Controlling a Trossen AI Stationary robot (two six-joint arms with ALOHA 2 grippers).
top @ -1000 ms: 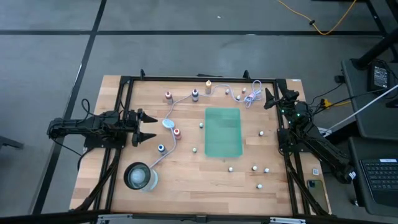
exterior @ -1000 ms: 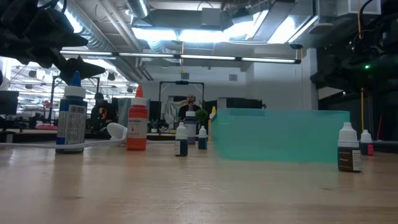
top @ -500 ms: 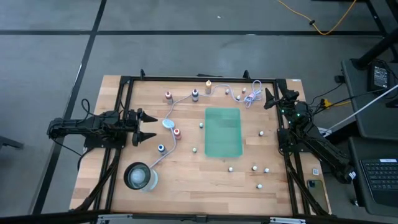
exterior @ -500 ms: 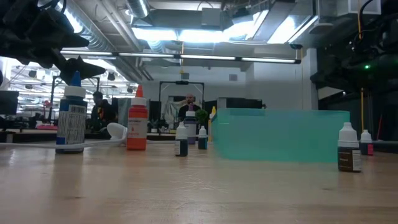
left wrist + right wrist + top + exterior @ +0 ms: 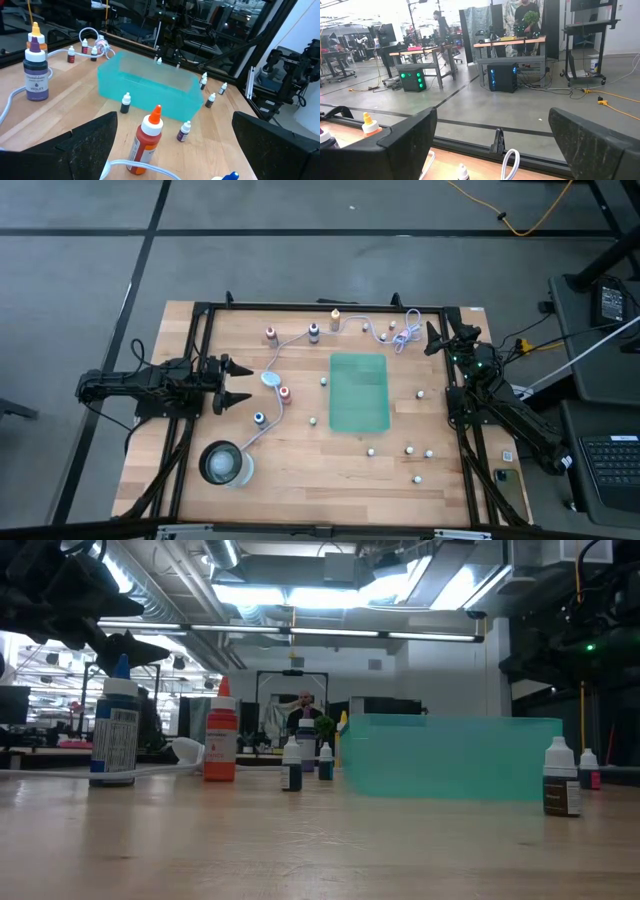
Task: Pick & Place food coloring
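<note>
Presently, food coloring [image 5: 284, 392]: small bottles stand scattered on the wooden table [image 5: 300, 470] around the teal bin [image 5: 359, 391].
Red-capped bottle [image 5: 146, 141]: upright, well to the left-arm side of the bin, none inside the bin as far as the overhead view shows.
Blue-capped bottle [image 5: 259, 418]: upright, near the red one, farther from the bin.
Far-edge bottles [image 5: 313, 331]: three stand in a row beyond the bin's far left corner.
White-capped bottles [image 5: 409, 450]: several small ones dot the table near the bin's right and near sides.
Left gripper [image 5: 238, 384]: fingers spread wide, holding nothing, at the table's left edge, well apart from the bin.
Right gripper [image 5: 432, 340]: fingers spread wide, holding nothing, at the far right corner, near the bin's far right corner.
Glass container [image 5: 224, 464]: near left corner, well apart from the bin.
Pale-blue puck [image 5: 271, 379]: on a white cable [image 5: 300, 337], just beside the red-capped bottle.
</note>
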